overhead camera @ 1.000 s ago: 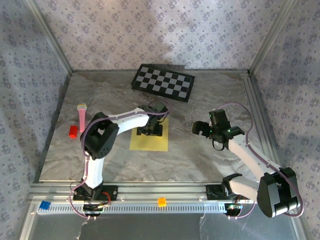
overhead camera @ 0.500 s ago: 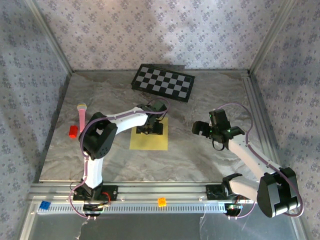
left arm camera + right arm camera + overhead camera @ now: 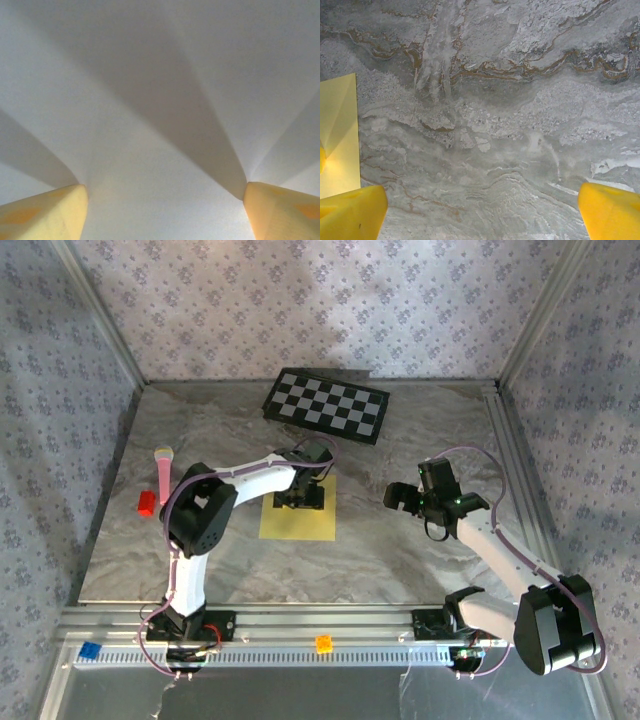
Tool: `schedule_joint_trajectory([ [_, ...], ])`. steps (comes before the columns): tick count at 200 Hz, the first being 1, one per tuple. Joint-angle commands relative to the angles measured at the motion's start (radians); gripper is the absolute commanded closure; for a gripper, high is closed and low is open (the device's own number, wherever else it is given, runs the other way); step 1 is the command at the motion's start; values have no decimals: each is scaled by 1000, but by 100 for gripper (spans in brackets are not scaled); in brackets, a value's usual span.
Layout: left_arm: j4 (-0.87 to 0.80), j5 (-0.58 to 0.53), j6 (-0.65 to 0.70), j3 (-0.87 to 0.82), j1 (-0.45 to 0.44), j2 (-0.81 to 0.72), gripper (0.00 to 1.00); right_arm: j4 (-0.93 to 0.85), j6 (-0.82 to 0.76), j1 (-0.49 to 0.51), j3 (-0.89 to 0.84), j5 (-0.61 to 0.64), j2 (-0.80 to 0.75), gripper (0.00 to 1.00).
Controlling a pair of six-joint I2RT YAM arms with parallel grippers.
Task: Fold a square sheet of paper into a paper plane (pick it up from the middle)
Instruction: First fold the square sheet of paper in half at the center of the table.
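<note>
The square sheet of paper (image 3: pixel 298 525) lies flat and yellow on the marble table, a little left of centre. My left gripper (image 3: pixel 302 498) is low over its far half, pointing down. In the left wrist view the paper (image 3: pixel 160 125) looks pale and shows faint creases and shadows. There the left gripper (image 3: pixel 165 200) is open, its yellow fingertips (image 3: pixel 50 215) wide apart with nothing between them. My right gripper (image 3: pixel 408 502) hovers over bare table to the right of the sheet. It (image 3: pixel 482 200) is open, and the paper's edge (image 3: pixel 340 130) lies at the left of the right wrist view.
A black-and-white checkerboard (image 3: pixel 326 405) lies at the back centre. A pink cylinder (image 3: pixel 162 472) and a red block (image 3: pixel 147 502) sit at the left. An orange block (image 3: pixel 324 643) and a blue block (image 3: pixel 91 650) rest on the front rail.
My left gripper has shifted slightly toward the far side over the paper. The right arm has not moved.
</note>
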Motion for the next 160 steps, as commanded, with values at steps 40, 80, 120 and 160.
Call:
schedule_joint_trajectory([
  [40,-43,10,-1,-5,-29,76,23,-7,13,-2,0,-3,-7,0],
  [80,-33,7,-2,-11,-25,47,28,-8,13,-3,7,-5,-5,0],
  [120,-12,14,-9,-25,-16,7,43,-5,15,-3,1,-6,-8,0],
  [160,33,14,-10,-57,-8,-43,53,-5,21,-2,8,-4,-10,0],
])
